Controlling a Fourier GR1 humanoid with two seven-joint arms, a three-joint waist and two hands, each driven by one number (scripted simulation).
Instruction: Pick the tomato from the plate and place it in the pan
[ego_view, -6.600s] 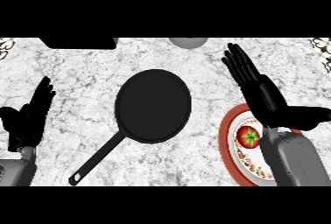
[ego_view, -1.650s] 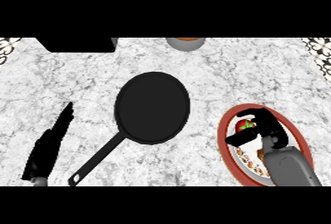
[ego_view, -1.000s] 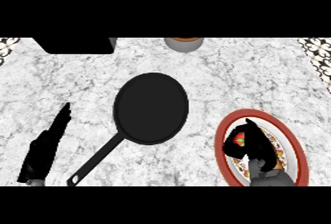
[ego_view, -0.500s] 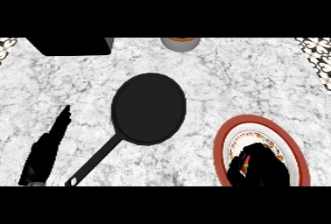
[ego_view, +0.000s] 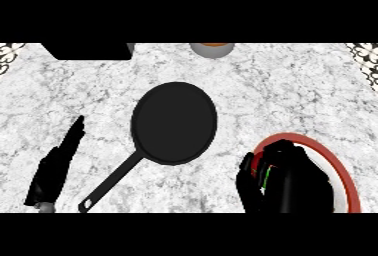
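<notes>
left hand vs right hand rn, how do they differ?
Left hand has straight fingers; right hand is curled. Left hand holds nothing, left of the pan; right hand sits over the plate, closed round the tomato, mostly hidden. Both are black and enter from the lower edge.

a kitchen, by the look of it: a white-and-grey marbled counter (ego_view: 295, 100) carries a black frying pan (ego_view: 174, 122) and a red-rimmed plate (ego_view: 341, 165), with what may be a small grey bowl (ego_view: 212, 49), half cut off, at the far edge near a dark boxy thing (ego_view: 87, 51).
</notes>
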